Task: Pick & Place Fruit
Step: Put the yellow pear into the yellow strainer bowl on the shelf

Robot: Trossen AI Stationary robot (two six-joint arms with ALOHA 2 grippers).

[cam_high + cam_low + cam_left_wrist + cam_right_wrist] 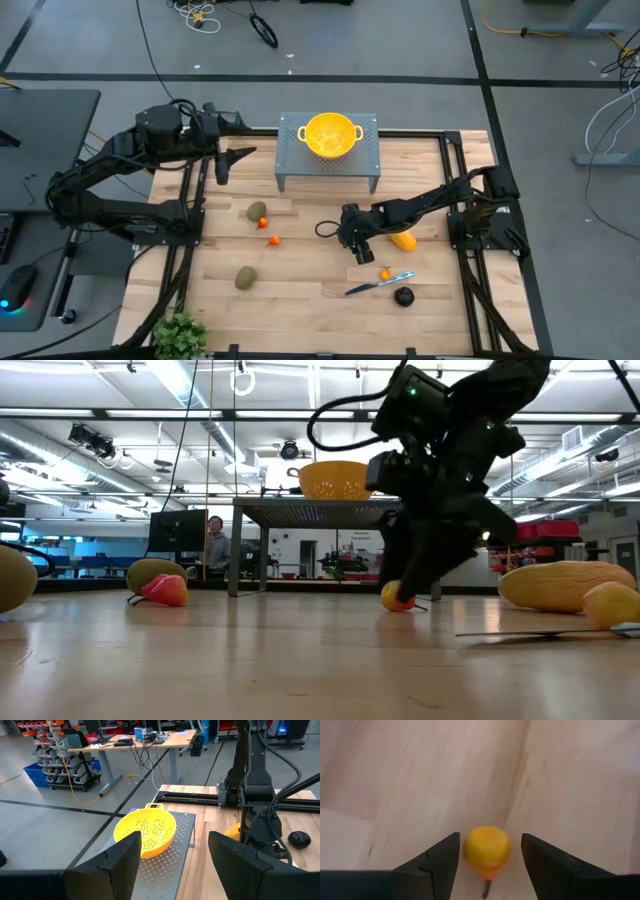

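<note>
My right gripper (362,255) points down at mid-table, open. Its two fingers stand on either side of a tiny yellow-orange fruit (488,849) that rests on the wood, with a thin gap on each side. The low view shows this fruit (397,597) under the fingers; in the high view the gripper hides it. The yellow-orange oblong (403,240) lies just to the right. Another tiny orange fruit (385,273) and the dark round one (403,296) lie nearer. Two olive-brown ovals (257,211) (245,278) and two small red-orange pieces (273,240) lie to the left. My left gripper (228,160) waits open at the far left.
The yellow perforated bowl (331,135) stands on a grey perforated stand (328,165) at the far middle. The knife (380,283) lies near the orange fruit. A small green plant (180,335) sits at the near left corner. Black rails (455,200) run along both sides.
</note>
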